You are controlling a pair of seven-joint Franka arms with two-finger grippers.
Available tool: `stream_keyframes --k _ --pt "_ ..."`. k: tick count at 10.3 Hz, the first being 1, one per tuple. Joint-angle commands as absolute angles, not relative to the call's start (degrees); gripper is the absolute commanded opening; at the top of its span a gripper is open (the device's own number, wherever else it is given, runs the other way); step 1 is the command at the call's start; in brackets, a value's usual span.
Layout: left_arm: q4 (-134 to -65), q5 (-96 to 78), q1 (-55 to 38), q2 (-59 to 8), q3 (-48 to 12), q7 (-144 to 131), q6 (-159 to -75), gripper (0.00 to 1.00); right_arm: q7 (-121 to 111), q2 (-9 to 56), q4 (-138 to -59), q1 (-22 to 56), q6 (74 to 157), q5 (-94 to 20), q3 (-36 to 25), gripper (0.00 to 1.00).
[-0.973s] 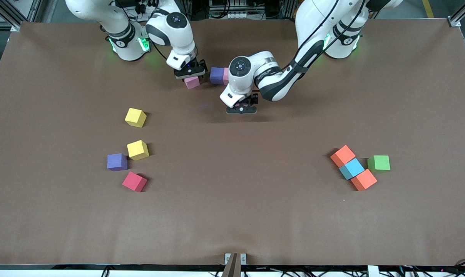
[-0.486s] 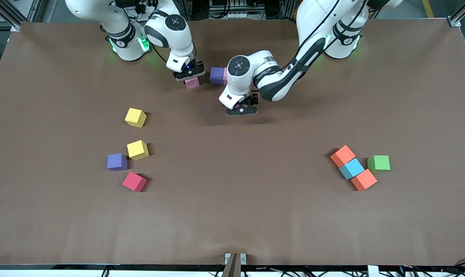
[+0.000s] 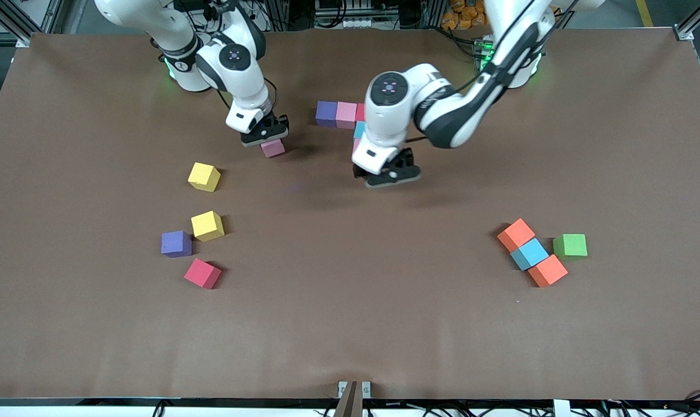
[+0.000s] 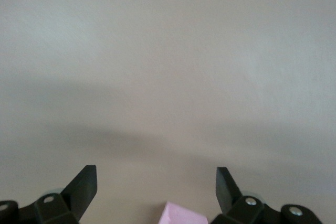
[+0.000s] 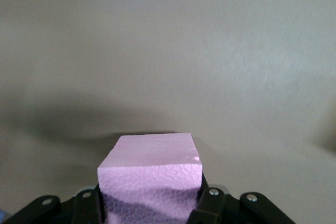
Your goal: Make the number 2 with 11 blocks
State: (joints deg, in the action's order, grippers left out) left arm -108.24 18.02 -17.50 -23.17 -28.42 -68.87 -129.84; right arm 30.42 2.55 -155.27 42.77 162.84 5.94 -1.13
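Observation:
My right gripper (image 3: 267, 139) is shut on a pink block (image 3: 273, 149), which fills the space between its fingers in the right wrist view (image 5: 152, 179). It hangs over bare table beside the started number 2, toward the right arm's end. That figure shows a purple block (image 3: 326, 113), a pink block (image 3: 346, 114), and slivers of a red block (image 3: 360, 111) and a blue block (image 3: 358, 130) beside the left arm. My left gripper (image 3: 389, 175) stands open and empty (image 4: 156, 178), with a pink block's corner (image 4: 181, 215) just under it.
Two yellow blocks (image 3: 204, 176) (image 3: 207, 225), a purple block (image 3: 176, 244) and a red block (image 3: 202, 273) lie loose toward the right arm's end. Two orange blocks (image 3: 516, 234) (image 3: 547, 270), a blue block (image 3: 529, 253) and a green cube (image 3: 570, 245) sit toward the left arm's end.
My right gripper shut on the pink block and carried it away from the row, toward the front camera. My left gripper drew off the row, uncovering more of its blocks.

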Motion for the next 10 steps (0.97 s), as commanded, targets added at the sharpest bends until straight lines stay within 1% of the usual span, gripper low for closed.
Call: stream_keyframes --k 1,2,4,5,7,10 --pt "-109.42 19.69 -12.85 -20.92 -26.74 -64.90 -129.29 1.00 26.84 2.45 -150.84 41.92 161.90 7.12 -0.53 0.15" --pt "-109.42 19.77 -11.09 -19.79 -25.24 -61.12 -129.29 1.00 20.98 2.72 -150.04 42.18 161.98 7.12 -0.44 0.15" --pt "-109.51 19.69 -5.74 -18.38 -24.35 -52.86 -129.29 1.00 4.04 3.51 -148.89 42.36 162.16 6.77 -0.35 0.14" --pt "-109.86 19.69 -3.62 -18.11 -23.48 -49.43 -129.20 1.00 -0.92 4.73 -147.84 42.89 162.25 6.77 -0.18 0.10" --pt "-110.30 19.69 -0.80 -18.63 -20.41 -41.34 -129.20 1.00 -10.15 8.94 -143.64 47.17 162.25 6.77 -0.26 0.00" --pt "-112.66 19.07 0.52 -18.99 -17.06 -40.87 -129.20 1.00 -17.90 15.62 -137.56 49.83 162.16 6.77 -0.18 0.00"
